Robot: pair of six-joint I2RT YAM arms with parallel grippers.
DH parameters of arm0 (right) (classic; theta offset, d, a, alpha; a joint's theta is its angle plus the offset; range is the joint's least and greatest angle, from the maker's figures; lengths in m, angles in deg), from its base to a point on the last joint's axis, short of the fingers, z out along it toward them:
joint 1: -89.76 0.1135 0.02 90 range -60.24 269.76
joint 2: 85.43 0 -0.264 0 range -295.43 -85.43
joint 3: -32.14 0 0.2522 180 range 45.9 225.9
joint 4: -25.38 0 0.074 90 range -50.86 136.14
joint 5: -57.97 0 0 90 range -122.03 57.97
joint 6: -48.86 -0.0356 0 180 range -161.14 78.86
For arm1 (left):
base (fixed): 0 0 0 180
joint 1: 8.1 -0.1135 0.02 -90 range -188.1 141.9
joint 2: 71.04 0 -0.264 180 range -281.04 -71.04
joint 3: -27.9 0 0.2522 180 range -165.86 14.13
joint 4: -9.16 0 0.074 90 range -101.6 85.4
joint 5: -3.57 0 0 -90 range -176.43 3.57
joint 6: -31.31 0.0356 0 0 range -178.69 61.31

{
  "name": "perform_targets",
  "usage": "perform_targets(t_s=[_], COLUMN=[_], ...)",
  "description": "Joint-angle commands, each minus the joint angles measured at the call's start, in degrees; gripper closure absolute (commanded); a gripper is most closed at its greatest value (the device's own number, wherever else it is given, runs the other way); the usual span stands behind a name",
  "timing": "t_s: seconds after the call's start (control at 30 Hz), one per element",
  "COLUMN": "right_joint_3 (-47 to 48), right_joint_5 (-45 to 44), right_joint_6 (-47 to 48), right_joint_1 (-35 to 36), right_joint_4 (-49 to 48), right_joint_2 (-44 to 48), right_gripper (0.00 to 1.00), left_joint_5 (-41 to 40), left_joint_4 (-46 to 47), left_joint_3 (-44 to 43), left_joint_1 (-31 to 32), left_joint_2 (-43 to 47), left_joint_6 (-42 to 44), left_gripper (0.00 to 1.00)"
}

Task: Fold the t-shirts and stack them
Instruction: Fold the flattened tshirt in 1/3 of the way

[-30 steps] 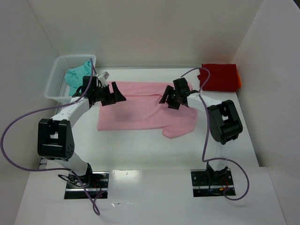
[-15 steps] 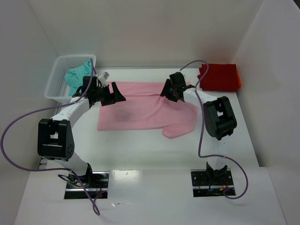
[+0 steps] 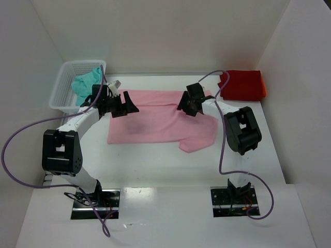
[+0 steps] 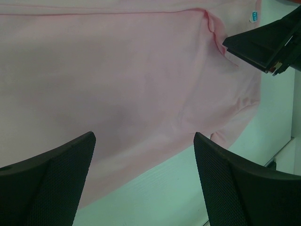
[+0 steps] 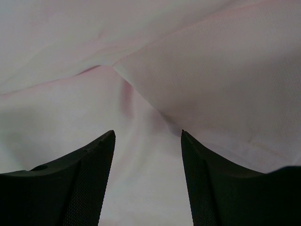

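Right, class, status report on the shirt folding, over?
Left jaws wide open over light pink cloth t-shirt. Right jaws open, low on its crease. Nothing blocking.

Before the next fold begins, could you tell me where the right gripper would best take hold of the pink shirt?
I'd pick the raised fold in the pink shirt, just ahead of the open right gripper. Come straight down from above so the gripper straddles that ridge. Elsewhere the cloth lies flat on the table, which probably leaves nothing to pinch.
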State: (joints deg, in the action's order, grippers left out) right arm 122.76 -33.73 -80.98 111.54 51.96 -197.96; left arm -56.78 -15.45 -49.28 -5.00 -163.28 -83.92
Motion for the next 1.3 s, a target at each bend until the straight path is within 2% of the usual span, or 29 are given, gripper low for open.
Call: perform_targets(t_s=[0.0,0.37,0.6,0.83,1.03,1.17,1.27], right_joint_3=[-0.92,0.66,3.12,4.26,4.79,5.41,6.54], right_joint_5=[1.52,0.82,-5.86,-10.26,-11.93,-12.45,-12.98], right_joint_6=[-1.91,-1.91,0.63,1.87,2.39,3.54,4.06], right_joint_1=[0.81,1.86,1.86,1.86,1.86,1.86,1.86], right_joint_4=[-1.83,-2.54,-0.43,0.10,-0.51,-0.51,-0.51], right_joint_2=[2.14,-0.15,-2.78,-2.78,-2.78,-4.53,-5.16], right_gripper=[0.36,0.36,0.36,0.48,0.53,0.61,0.72], left_joint_5=[0.15,0.15,-0.38,-0.38,-3.45,-9.95,-17.05], left_joint_4=[0.92,0.92,0.92,0.92,0.14,-2.94,-6.19], left_joint_3=[-0.04,0.49,0.49,0.49,0.49,-0.12,-0.91], left_joint_1=[-0.10,-0.10,-0.63,-0.63,-0.63,-0.63,0.16], left_joint_2=[-0.57,-0.57,-0.57,-0.57,-0.57,-1.09,-1.61], left_joint_6=[1.77,1.77,2.29,2.29,2.29,2.82,3.35], left_gripper=[0.08,0.08,0.08,0.08,0.08,0.08,0.08])
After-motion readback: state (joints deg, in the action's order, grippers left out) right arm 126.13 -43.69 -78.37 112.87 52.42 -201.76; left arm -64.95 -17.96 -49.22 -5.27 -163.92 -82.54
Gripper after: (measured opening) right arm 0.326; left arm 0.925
